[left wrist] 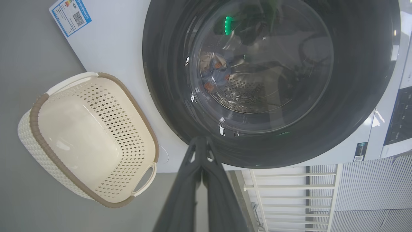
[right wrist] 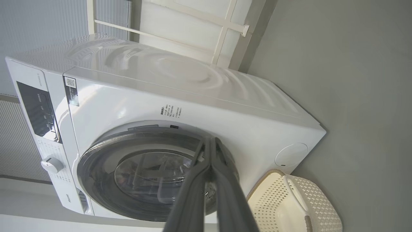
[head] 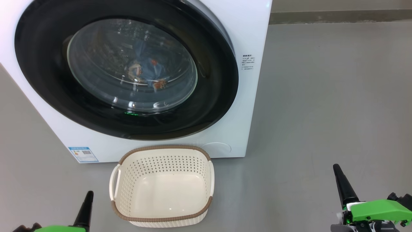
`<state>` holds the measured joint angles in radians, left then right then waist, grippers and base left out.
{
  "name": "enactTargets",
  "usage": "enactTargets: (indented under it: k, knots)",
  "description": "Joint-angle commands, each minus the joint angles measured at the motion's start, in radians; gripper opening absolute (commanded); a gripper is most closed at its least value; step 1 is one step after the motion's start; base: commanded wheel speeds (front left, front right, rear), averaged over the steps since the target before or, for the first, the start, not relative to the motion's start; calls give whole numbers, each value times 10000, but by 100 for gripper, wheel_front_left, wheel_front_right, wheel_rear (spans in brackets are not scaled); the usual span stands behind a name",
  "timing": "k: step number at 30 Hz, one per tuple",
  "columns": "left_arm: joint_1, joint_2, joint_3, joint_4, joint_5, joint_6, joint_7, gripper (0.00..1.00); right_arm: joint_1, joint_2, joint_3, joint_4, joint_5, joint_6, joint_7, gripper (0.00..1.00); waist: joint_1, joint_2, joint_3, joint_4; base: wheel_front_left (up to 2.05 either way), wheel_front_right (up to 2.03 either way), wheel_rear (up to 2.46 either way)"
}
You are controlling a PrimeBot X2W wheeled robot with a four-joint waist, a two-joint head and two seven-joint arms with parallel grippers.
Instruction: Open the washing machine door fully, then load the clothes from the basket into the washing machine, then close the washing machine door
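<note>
The white washing machine (head: 254, 29) stands ahead with its black-rimmed round door (head: 42, 64) shut against the front. Through the glass bowl I see the light blue clothes (head: 151, 69) with orange figures lying in the steel drum, also the clothes (left wrist: 217, 72) in the left wrist view. The cream basket (head: 162, 187) sits on the floor in front of the machine, nothing in it. My left gripper (head: 89, 194) is shut at the lower left, left of the basket. My right gripper (head: 337, 168) is shut at the lower right, well away from it. Both hold nothing.
Grey floor (head: 322, 96) stretches to the right of the machine up to a dark skirting strip. A blue label (head: 83, 154) marks the machine's lower left front. The control panel (right wrist: 38, 109) and dial (right wrist: 51, 165) are at the machine's top. White railing (left wrist: 289, 187) stands behind.
</note>
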<state>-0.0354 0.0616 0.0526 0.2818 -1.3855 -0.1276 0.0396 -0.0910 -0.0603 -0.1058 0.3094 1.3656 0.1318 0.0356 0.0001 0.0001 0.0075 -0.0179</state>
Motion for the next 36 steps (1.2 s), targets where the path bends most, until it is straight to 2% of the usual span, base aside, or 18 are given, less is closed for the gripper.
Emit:
enactTargets:
  k: [1,24,36]
  knots:
    - [-521,103,340,-289,-217,-7,82,0,-247,2,149,-322,252,-9,120,0,0,-1,-4,8,0,0,0]
    - [-797,-108,623,-316,-2173,-12,731,0,-252,98,-94,-573,2367,-11,773,0,0,-1,-73,175,0,0,0]
    - [-804,-113,629,-314,-2217,-15,746,0,-252,100,-99,-578,2415,-11,788,0,0,-1,-74,179,0,0,0]
